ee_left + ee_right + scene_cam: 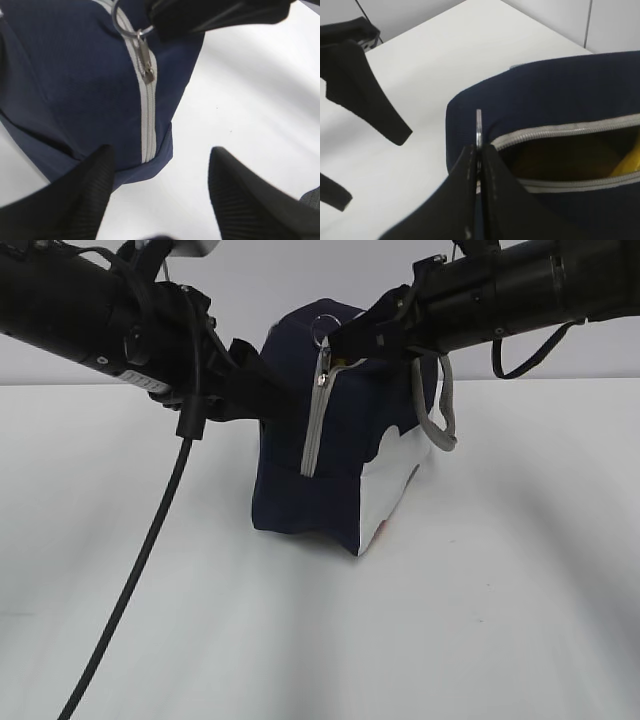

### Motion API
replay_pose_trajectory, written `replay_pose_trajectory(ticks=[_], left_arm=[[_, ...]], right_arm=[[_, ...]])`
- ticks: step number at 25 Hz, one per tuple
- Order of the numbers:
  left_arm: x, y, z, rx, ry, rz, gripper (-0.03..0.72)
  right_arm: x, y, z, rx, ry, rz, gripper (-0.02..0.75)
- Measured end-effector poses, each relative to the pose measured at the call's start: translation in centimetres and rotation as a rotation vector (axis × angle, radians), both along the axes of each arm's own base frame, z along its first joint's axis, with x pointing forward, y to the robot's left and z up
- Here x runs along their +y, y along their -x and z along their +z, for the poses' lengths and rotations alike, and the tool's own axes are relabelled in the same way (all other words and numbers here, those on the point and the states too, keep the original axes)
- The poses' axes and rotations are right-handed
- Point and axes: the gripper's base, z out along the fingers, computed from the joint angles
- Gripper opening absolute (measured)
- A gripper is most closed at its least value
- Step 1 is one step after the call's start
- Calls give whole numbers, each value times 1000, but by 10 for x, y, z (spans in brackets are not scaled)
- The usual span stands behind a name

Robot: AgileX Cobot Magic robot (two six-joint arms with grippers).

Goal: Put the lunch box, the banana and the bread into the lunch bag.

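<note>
Navy fabric shows in the exterior view: the lunch bag (345,440) is stood on the white bench (500,620), its ring pull (325,328) pinched by the right pincer (340,340), so zipping looks like the step in hand. From the left wrist, the left pincer (160,185) is seen spread beside the bag, gripping nothing. From the right wrist, the banana (630,160) is glimpsed inside through the gap; lunch box and bread can't be made out. Next, a steady pull along the zipper strip (315,420) is needed.

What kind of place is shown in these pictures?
Probably a robot test bench or lab: a plain white table, a bare pale wall behind, and two black arms working on one lunch bag.
</note>
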Motion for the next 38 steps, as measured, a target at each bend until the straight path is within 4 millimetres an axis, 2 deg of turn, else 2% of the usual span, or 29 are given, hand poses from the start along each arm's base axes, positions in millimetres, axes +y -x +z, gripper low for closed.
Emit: replay_pose_trajectory(ticks=[17,28,35,38], left_arm=[[1,0,-1,-10,-16,-4,424],[8,-22,8,-228,-25,159,424],[5,-32,-12,-221,-73,148,424],[7,-34,-13,-224,-77,155,424]], right_arm=[[-1,-8,8,14,-120,-113,0],[1,-5,7,18,-109,-73,0],[1,-5,7,18,-108,-69,0],[1,-5,7,18,-108,-69,0]])
